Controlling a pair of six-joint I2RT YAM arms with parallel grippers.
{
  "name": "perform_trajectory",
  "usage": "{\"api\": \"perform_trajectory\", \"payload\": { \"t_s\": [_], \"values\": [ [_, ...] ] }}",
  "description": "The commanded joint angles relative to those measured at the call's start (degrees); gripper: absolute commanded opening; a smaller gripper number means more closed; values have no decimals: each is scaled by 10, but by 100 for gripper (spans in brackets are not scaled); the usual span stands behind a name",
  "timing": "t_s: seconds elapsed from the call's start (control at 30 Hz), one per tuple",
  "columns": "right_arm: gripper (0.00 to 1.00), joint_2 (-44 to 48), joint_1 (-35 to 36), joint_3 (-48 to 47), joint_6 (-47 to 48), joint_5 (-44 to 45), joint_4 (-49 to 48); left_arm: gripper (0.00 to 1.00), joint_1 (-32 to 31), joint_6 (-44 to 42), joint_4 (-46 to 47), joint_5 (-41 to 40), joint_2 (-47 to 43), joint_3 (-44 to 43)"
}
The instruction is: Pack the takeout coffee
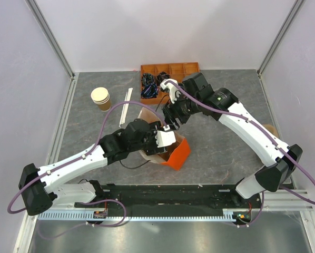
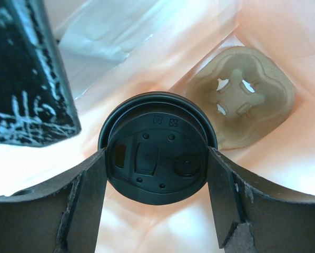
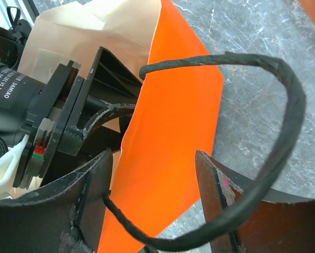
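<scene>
The takeout coffee (image 2: 156, 138) shows from above in the left wrist view as a round black lid; its cup is hidden below. My left gripper (image 2: 156, 161) is shut on it, one finger against each side of the lid, and holds it inside the orange paper bag (image 1: 178, 153) above a tan cardboard cup carrier (image 2: 247, 97) on the bag's floor. In the top view the left gripper (image 1: 161, 141) reaches into the bag's mouth. My right gripper (image 3: 153, 161) is open, with the bag's orange wall (image 3: 173, 132) between its jaws and the black cord handle (image 3: 284, 121) looped round its right finger.
A stack of lidless tan cups (image 1: 100, 98) stands at the back left, with white sticks (image 1: 127, 103) beside it. An orange compartment tray (image 1: 178, 69) with dark items sits at the back. A brown object (image 1: 271, 129) lies at the right edge.
</scene>
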State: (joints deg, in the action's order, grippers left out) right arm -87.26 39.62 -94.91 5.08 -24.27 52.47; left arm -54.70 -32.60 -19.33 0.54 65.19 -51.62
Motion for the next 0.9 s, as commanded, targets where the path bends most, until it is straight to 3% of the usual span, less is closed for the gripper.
{"api": "perform_trajectory", "payload": {
  "t_s": [0.0,0.37,0.87],
  "values": [
    [71,1,-1,-28,20,16,11,20,3,-29,3,6,-25,-37],
    [85,-19,-4,-84,11,-20,10,20,3,-55,-6,22,-28,-57],
    [66,-50,-6,-89,23,60,39,19,3,-63,-39,10,-37,-96]
  ]
}}
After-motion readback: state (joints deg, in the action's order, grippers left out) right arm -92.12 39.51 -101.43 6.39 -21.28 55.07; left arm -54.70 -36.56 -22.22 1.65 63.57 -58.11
